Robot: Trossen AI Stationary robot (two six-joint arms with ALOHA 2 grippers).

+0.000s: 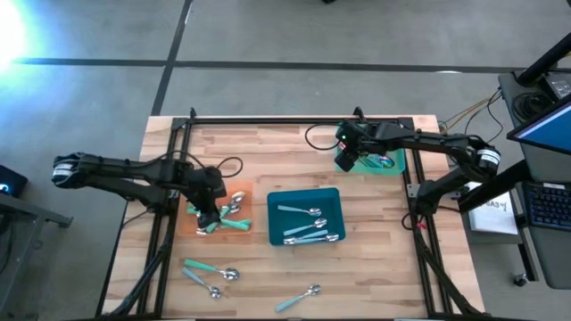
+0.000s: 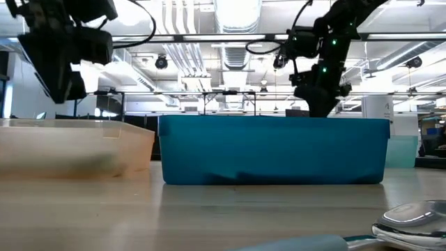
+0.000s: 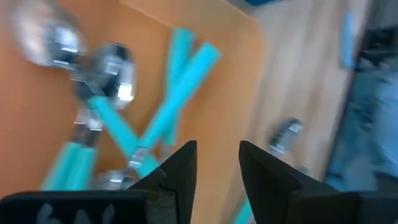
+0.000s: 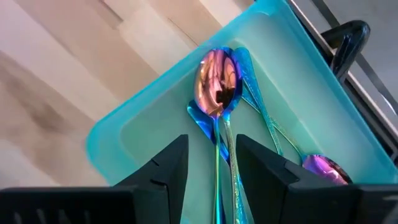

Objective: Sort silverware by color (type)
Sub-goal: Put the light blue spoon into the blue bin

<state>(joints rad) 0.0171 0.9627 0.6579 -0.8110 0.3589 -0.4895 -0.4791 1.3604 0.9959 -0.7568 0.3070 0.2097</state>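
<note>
Trays: orange tray left of teal tray holds teal-handled spoons, left gripper parted above; light-green tray holds iridescent spoons, right gripper parted, empty.

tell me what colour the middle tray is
Dark teal tray, clearest in the high view.

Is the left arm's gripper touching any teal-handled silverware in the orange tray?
Apart: left wrist view shows the left gripper fingers parted and empty above the teal-handled silverware.
</note>
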